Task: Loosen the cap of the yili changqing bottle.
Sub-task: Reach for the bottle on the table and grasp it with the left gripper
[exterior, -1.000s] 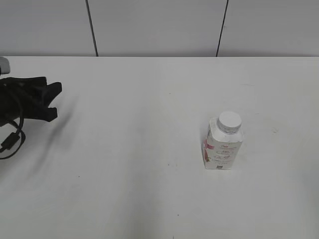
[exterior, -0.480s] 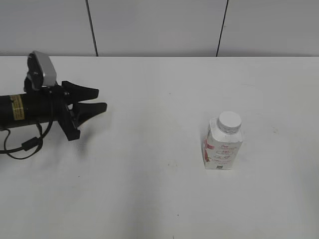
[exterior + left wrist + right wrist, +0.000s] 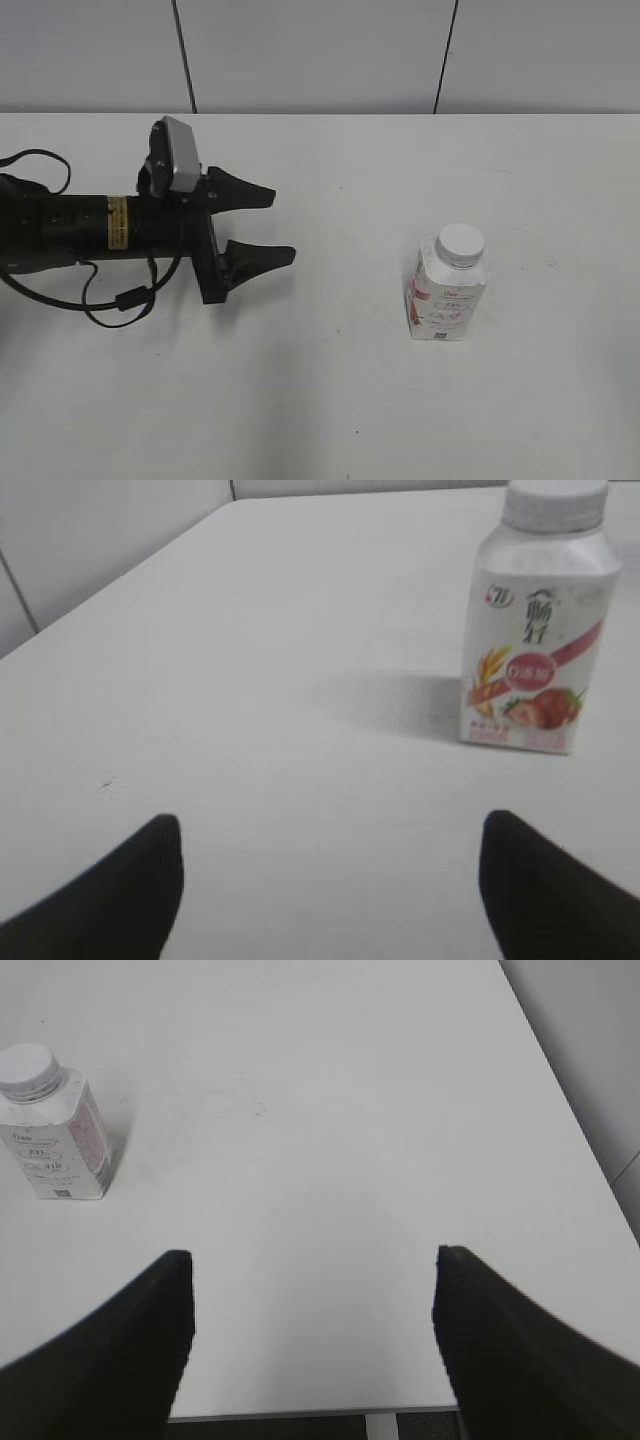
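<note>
The yili changqing bottle (image 3: 447, 292) stands upright on the white table (image 3: 330, 400), right of centre in the exterior view, with the cap (image 3: 461, 242) seated on its neck. The left gripper (image 3: 266, 225) reaches in level from the left edge of that frame, its two black fingers (image 3: 240, 188) spread wide apart with nothing between them, their tips pointing toward the bottle but well apart from it. A grey camera block (image 3: 176, 156) sits on top of the arm and a black cable (image 3: 110, 300) loops beneath it. In the left wrist view the bottle (image 3: 540, 640) appears at the upper right, showing a label with strawberries and grain, and the two finger tips (image 3: 125, 885) sit at the bottom corners, far apart. In the right wrist view the bottle (image 3: 55, 1130) is at the upper left, while the right gripper (image 3: 315, 1345) shows its fingers (image 3: 100, 1350) at the lower corners, spread wide and holding nothing, near the table's front edge.
</note>
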`<state>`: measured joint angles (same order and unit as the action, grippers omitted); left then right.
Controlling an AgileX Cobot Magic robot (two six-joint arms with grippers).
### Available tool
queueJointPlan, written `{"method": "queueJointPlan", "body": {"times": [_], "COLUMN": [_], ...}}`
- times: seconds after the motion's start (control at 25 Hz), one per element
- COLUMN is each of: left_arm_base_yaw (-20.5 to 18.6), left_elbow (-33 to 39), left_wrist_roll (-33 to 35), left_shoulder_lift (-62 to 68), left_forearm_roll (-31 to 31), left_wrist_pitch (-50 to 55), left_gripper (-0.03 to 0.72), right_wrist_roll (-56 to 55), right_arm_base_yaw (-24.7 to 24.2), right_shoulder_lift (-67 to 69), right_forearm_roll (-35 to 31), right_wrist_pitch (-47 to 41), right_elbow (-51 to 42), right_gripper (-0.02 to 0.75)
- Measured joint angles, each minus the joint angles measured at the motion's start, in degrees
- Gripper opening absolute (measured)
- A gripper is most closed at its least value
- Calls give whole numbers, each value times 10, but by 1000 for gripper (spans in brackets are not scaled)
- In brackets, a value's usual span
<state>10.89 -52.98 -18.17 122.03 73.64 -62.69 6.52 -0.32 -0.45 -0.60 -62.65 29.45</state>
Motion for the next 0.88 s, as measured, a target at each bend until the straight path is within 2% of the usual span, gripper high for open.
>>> {"method": "queueJointPlan", "body": {"times": [0.2,0.88], "left_arm_base_yaw": [51,181], "left_elbow": [-30,-128], "left_wrist_roll": [-55,-92], "left_shoulder_lift": [6,69], "left_forearm_roll": [-1,1], "left_wrist_pitch": [-1,3], "left_gripper": [564,565], "right_wrist_roll": [0,0], "right_arm_base_yaw": [0,0], "right_shoulder_lift": [0,0], "right_forearm_roll": [0,0], "right_wrist_pitch": [0,0], "right_elbow": [0,0], "right_gripper": [585,585]}}
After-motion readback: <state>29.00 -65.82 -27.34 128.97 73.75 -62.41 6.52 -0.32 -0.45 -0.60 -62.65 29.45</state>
